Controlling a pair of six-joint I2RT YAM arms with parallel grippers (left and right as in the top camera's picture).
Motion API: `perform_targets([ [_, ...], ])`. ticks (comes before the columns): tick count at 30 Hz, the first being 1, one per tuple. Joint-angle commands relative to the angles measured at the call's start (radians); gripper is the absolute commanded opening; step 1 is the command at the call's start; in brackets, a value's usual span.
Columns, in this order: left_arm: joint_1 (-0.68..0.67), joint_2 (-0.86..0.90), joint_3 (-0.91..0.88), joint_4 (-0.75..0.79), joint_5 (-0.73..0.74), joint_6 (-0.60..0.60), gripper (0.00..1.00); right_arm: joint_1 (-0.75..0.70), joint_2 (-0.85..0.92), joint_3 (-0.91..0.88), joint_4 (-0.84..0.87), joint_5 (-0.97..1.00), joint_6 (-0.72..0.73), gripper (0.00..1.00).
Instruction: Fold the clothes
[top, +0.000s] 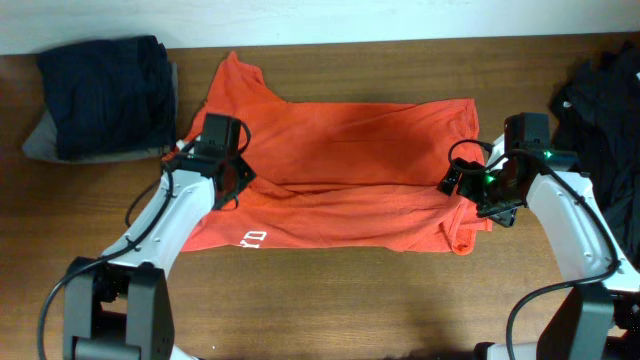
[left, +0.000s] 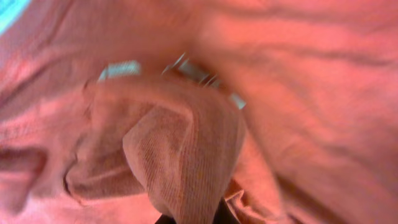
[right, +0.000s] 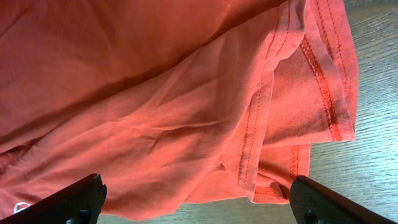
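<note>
The orange-red T-shirt (top: 350, 170) of the clothes lies spread across the wooden table, with white lettering (top: 252, 238) near its front left edge. My left gripper (top: 230, 178) is down on the shirt's left part. In the left wrist view it (left: 194, 219) is shut on a ribbed fold of the shirt (left: 186, 149), and fabric fills that view. My right gripper (top: 482, 192) is at the shirt's right end. It (right: 198, 202) stands open, its fingers (right: 84, 198) on either side of the stitched hem (right: 261, 137) and well above the table.
A folded navy and grey pile (top: 100, 95) sits at the back left. A heap of black garments (top: 605, 110) lies at the right edge. Bare wooden table (top: 350, 300) stretches along the front.
</note>
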Motion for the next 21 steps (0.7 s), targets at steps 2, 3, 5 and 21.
perform_targets([
  [2, 0.003, 0.008, 0.039, 0.006, -0.074, 0.037, 0.04, 0.006, -0.001, 0.018, 0.006, -0.008, -0.013, 0.99],
  [3, 0.003, 0.008, 0.039, 0.009, -0.092, 0.037, 0.05, 0.006, -0.001, 0.018, 0.006, -0.008, -0.013, 0.99],
  [5, 0.003, 0.008, 0.039, 0.012, -0.133, 0.037, 0.06, 0.006, -0.001, 0.018, 0.006, -0.008, -0.013, 0.99],
  [21, 0.003, 0.097, 0.04, 0.191, -0.297, 0.268, 0.23, 0.006, -0.001, 0.013, -0.02, -0.009, -0.035, 0.93],
])
